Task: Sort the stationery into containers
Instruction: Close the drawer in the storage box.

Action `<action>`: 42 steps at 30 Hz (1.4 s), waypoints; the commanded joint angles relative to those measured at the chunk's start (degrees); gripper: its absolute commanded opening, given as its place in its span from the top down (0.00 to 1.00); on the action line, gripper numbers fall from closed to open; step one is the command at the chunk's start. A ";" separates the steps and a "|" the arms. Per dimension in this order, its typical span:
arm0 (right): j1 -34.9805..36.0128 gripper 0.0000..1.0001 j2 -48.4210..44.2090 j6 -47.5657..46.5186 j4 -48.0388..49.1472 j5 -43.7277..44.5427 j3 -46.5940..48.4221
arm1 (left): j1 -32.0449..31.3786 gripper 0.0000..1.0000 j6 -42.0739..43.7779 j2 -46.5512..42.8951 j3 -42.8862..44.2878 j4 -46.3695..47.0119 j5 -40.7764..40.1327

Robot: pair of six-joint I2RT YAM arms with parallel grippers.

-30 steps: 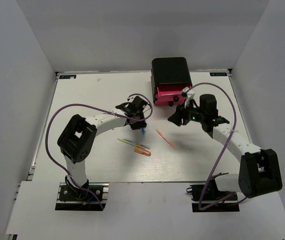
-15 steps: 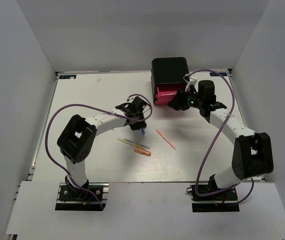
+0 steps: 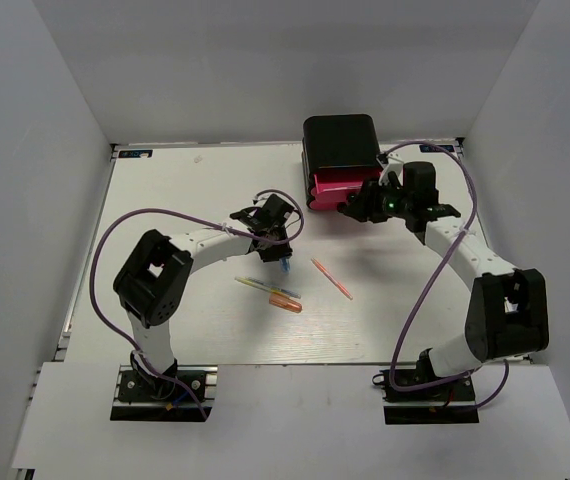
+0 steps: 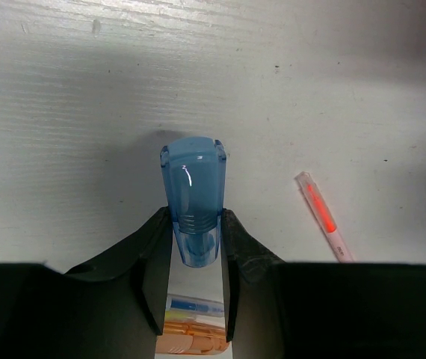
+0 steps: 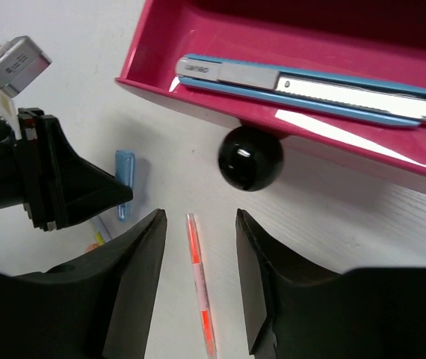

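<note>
From the top view you see the black cabinet (image 3: 342,143) at upper centre, its pink drawer (image 3: 331,187) open. Left wrist: your left gripper (image 4: 192,228) clamps a blue pen (image 4: 192,187) at frame centre. Right wrist: your right gripper (image 5: 200,218) stands open and empty below the knob (image 5: 250,158)

The table (image 4: 332,90) is matt white with a fine ribbed grain, either painted wood or laminate; the view does not show which. The cabinet (image 3: 342,140) is glossy black. The pink drawer (image 5: 392,153) is smooth, shiny plastic catching bright highlights, and its round knob (image 5: 250,158) is polished black. The cutter (image 5: 310,86) is matt blue plastic with a bright metal strip. The blue pen (image 4: 192,198) is smooth, clear-tinted plastic, and the orange pen (image 5: 198,277) is translucent too.
</note>
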 commanded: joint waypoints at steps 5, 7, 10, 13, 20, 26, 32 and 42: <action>-1.81 0.50 2.19 1.55 -0.14 1.27 4.10 | 0.11 1.00 -0.85 -3.98 -0.14 0.62 -0.18; -1.90 0.50 3.24 1.37 0.03 1.19 4.97 | 0.11 1.00 -0.85 -4.59 -0.14 0.62 -0.18; -2.17 0.50 4.21 1.55 0.47 0.04 5.59 | 0.11 1.00 -0.85 -5.11 -0.67 0.62 -0.18; -2.60 0.50 5.35 1.55 1.17 -0.48 5.94 | 0.11 1.00 -0.85 -5.12 -0.67 0.62 -0.18; -2.95 0.70 6.50 0.50 2.84 -0.84 7.52 | 0.11 1.00 -0.85 -5.12 -0.67 0.62 -0.71; -3.04 0.75 7.81 -0.91 3.02 -0.92 10.51 | 0.11 1.00 -0.85 -5.12 -0.67 1.14 -0.71; -2.87 0.75 9.84 -1.09 3.11 -0.75 13.15 | 0.11 1.00 -0.85 -5.65 -0.67 1.14 -0.71; -3.04 0.72 14.23 -1.09 4.76 -0.05 17.37 | 0.11 1.00 -0.85 -5.65 -1.20 1.14 -1.24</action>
